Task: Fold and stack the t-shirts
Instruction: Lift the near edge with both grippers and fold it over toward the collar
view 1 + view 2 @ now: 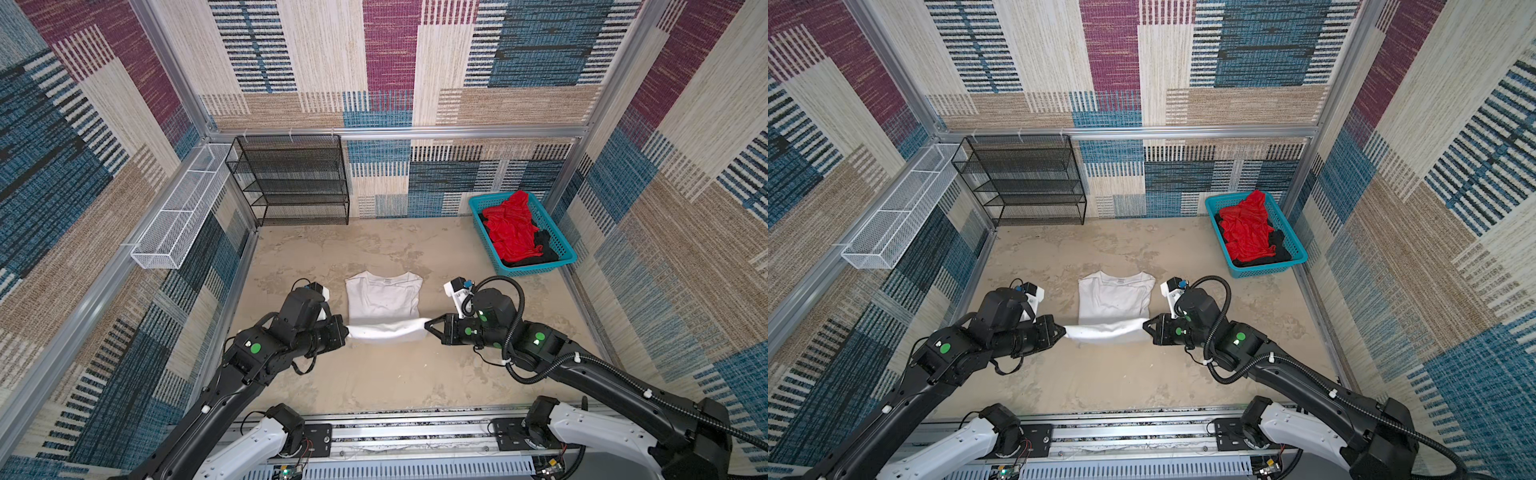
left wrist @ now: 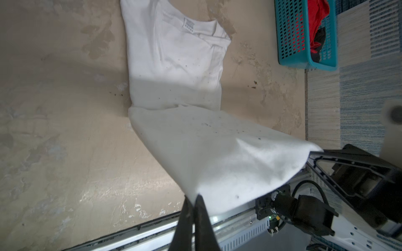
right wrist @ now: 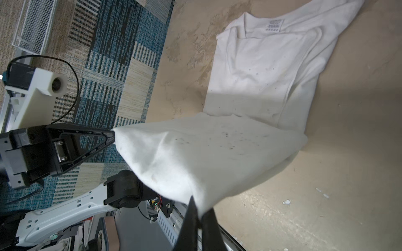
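Two pinches: your left gripper (image 1: 347, 332) and right gripper (image 1: 426, 326) each clamp a near-end corner of the white t-shirt (image 1: 384, 297), lifted mid-table (image 1: 374, 374); the red t-shirt (image 1: 510, 228) and black t-shirt (image 1: 545, 250) sit in the turquoise basket (image 1: 540, 271).

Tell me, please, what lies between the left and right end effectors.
The white t-shirt's lifted near edge, pinched by the left end effector and right end effector, in both top views.

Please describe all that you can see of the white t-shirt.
The white t-shirt is soft cotton-like cloth with small dark specks, sides folded inward, neck label showing. Its collar end lies flat on the beige table, away from the robot. The left pincer and right pincer, both shut, hold the hem corners lifted.
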`<action>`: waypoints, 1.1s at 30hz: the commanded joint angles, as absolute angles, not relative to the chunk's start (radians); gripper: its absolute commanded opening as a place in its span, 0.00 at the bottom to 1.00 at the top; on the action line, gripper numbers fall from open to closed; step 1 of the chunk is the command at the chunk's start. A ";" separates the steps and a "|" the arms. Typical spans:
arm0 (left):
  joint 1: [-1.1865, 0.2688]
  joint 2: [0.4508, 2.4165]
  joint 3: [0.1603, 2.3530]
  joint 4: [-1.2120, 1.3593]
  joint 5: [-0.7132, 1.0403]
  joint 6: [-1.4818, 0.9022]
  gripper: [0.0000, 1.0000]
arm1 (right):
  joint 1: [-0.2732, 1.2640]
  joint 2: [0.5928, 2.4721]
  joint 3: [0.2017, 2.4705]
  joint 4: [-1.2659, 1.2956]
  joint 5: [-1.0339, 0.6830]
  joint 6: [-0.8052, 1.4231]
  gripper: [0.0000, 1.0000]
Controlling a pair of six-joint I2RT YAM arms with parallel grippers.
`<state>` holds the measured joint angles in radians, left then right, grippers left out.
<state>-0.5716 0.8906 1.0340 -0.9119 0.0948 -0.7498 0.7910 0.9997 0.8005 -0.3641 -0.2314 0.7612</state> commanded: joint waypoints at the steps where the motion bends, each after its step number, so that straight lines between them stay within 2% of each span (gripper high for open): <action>1: -0.568 0.959 1.090 -0.876 0.013 -0.680 0.00 | 0.764 1.033 0.832 -0.341 -0.171 0.734 0.00; 8: -0.526 1.056 1.152 -0.805 -0.013 -0.652 0.00 | 0.664 1.113 0.885 -0.279 -0.251 0.665 0.00; 20: -0.359 1.226 1.163 -0.649 0.134 -0.607 0.00 | 0.563 1.335 0.975 -0.198 -0.370 0.574 0.00; 33: -0.252 1.525 1.290 -0.530 0.214 -0.538 0.00 | 0.466 1.627 1.137 -0.169 -0.422 0.484 0.00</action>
